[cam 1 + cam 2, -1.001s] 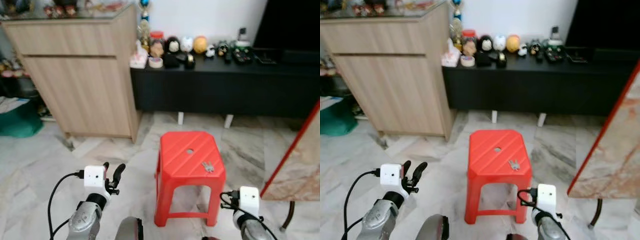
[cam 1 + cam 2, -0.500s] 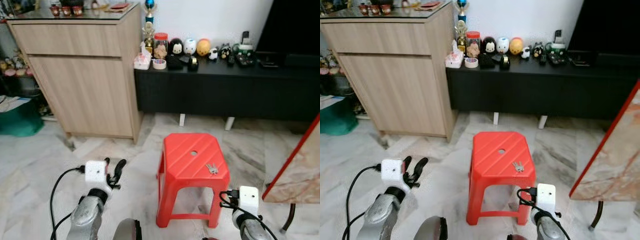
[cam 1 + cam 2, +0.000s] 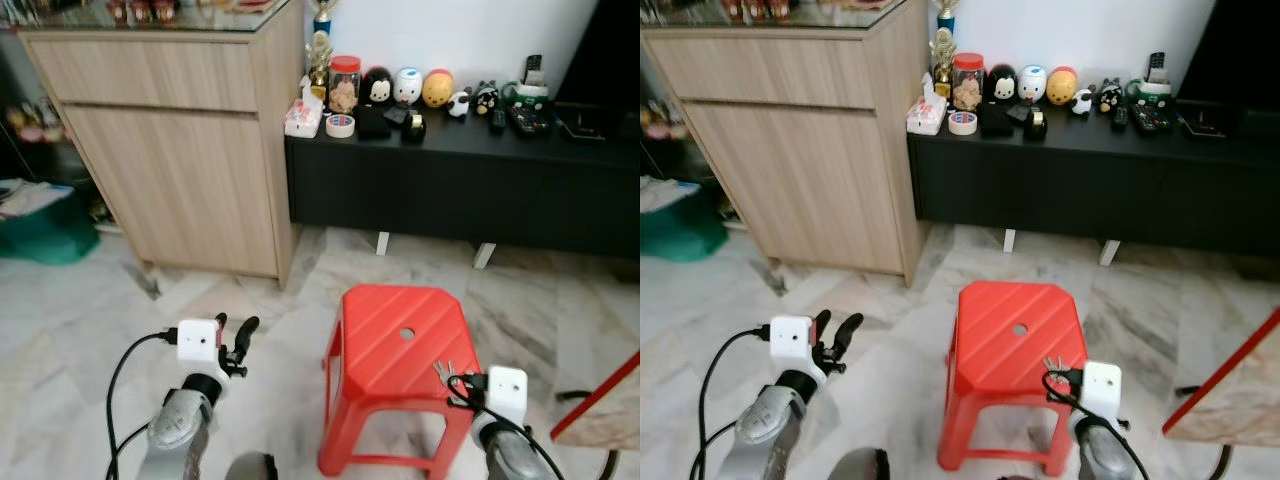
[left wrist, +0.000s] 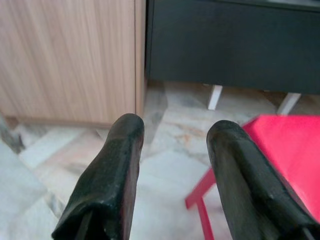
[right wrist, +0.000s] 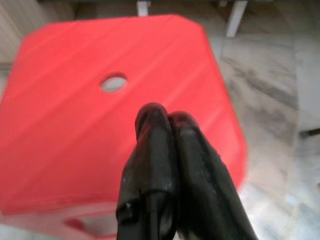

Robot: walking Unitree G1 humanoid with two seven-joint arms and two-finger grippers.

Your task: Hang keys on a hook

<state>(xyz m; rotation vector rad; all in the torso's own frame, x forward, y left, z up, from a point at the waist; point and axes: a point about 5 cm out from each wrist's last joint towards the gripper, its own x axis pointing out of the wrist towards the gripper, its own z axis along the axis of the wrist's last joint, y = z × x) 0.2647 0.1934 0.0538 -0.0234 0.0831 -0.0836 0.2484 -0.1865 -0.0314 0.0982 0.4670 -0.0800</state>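
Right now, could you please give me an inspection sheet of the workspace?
Surface: red stool on marble floor.
Job's things: keys near the stool's right edge; hook: nothing seen.
Clutter: figurines, jar, tape roll on black console.
Grippers: left end effector open, left of the stool; right end effector shut above the stool.
Cables: black cable at left wrist.
Surroundings: wooden cabinet.
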